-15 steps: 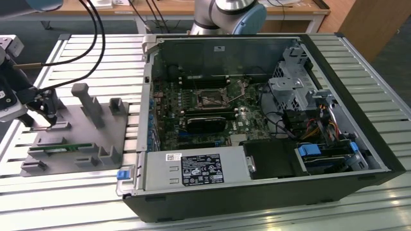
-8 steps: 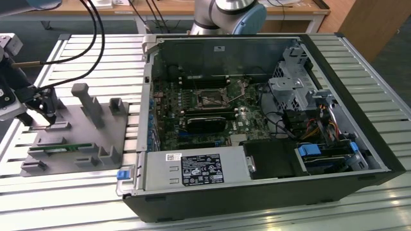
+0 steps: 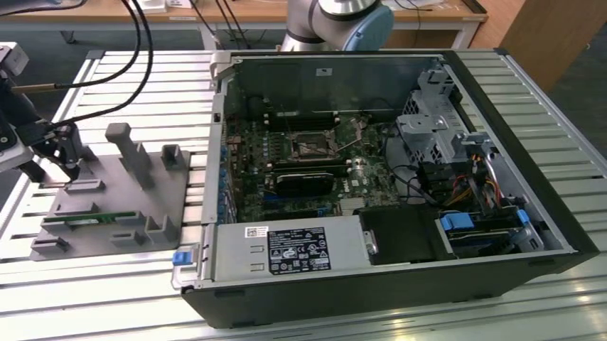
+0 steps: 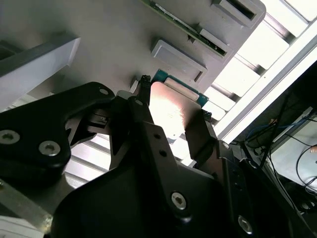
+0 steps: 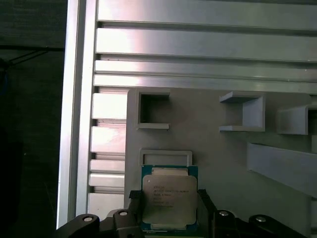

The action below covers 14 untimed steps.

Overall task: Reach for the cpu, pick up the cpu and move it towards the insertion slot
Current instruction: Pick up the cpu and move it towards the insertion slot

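The worktop [image 3: 142, 78] is a bed of pale aluminium slats, bright where the light catches them, with a wooden desk [image 3: 237, 11] behind it and the arm's grey-and-blue base [image 3: 337, 18] rising at the far edge. Black cables [image 3: 142, 42] hang down over the exterior view's left. An open computer case [image 3: 531, 177] lies on its side across the middle, its green board facing up, and near the centre of that board sits the insertion slot [image 3: 311, 147] — a dark square in a silver frame. Well apart from it, at the exterior view's left, a grey holder plate [image 3: 114, 192] with upright blocks and pockets rests on the slats; a narrow green memory stick [image 3: 90, 219] lies in one of its nearer pockets. The claw [image 3: 59, 162] is down at the far left corner of this plate. In both wrist views the cpu [image 5: 167, 191] shows its shiny silver lid and thin green rim, lying flat over the grey plate just beside a small raised ledge — and the claw [image 5: 169, 198] has it between its black fingers [image 5: 204, 198], one against each opposite edge, drawn in narrow onto the chip. In the second wrist view the cpu's lid [image 4: 171, 106] glints between the same two fingers [image 4: 200, 131].
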Tool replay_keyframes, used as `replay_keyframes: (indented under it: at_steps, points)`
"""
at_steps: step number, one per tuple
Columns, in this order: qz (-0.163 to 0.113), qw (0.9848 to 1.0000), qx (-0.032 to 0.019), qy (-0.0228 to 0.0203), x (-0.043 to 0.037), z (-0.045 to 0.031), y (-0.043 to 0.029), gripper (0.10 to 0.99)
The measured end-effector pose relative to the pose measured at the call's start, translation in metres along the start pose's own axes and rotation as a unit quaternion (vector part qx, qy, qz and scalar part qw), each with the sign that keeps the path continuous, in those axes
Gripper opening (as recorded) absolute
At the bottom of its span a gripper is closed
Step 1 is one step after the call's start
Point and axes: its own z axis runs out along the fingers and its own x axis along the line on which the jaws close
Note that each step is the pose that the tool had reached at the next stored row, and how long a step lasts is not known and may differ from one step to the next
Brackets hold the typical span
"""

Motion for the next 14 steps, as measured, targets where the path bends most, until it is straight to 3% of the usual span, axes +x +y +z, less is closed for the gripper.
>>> replay_keyframes:
  at_steps: [3, 14]
  points:
    - [0.0, 1.0, 0.0, 0.0, 0.0, -0.0074, 0.0004, 0.533]
    - [0.0, 1.0, 0.0, 0.0, -0.0001, -0.0557, 0.0023, 0.533]
